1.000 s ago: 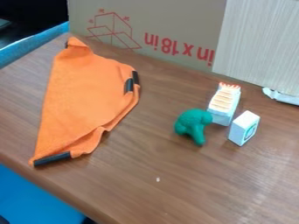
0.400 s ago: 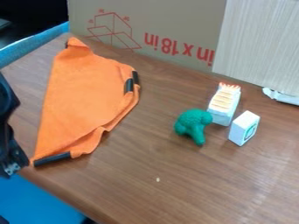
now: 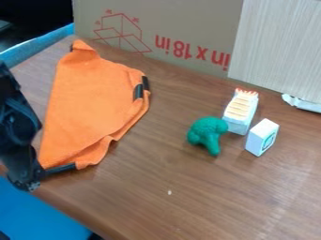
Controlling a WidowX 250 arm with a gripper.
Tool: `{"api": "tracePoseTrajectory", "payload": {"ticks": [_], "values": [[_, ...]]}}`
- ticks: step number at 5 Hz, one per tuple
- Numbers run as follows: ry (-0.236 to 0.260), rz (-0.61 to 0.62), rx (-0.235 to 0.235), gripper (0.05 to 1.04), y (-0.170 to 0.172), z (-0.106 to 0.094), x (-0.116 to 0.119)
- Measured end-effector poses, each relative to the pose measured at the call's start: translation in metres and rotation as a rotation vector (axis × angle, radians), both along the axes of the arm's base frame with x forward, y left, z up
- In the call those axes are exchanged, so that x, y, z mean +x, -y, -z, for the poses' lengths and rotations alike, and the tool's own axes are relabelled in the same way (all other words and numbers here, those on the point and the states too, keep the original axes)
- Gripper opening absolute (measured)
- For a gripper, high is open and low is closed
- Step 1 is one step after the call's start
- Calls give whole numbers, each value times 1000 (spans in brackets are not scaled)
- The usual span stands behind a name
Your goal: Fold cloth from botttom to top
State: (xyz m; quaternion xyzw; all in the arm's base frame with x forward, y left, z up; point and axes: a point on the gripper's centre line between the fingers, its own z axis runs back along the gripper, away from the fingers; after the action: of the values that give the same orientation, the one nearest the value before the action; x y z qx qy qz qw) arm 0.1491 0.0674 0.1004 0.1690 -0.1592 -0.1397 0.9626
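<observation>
Well, brown cardboard (image 3: 182,28) stands at twelve o'clock on the table (image 3: 201,206). Two white blocks (image 3: 262,137) sit at three, and a green toy (image 3: 205,131) at four. The orange cloth (image 3: 91,105) lies at nine. The black gripper (image 3: 26,180) at eight hides one corner; I can't tell if its jaws are open.

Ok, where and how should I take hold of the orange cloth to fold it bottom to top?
I'd pinch the orange cloth at its bottom corner, by the dark strip, coming down from the lower left, where the gripper is. The cloth narrows to a point there, which should lift cleanly. It lies low on the table, so probably go in close to the surface.
</observation>
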Motion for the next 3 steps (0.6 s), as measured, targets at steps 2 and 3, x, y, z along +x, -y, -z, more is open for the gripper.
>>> {"api": "tracePoseTrajectory", "payload": {"ticks": [2,3], "values": [[22,-10,70,999,-11,22,18],[22,-10,100,999,-14,33,24]]}}
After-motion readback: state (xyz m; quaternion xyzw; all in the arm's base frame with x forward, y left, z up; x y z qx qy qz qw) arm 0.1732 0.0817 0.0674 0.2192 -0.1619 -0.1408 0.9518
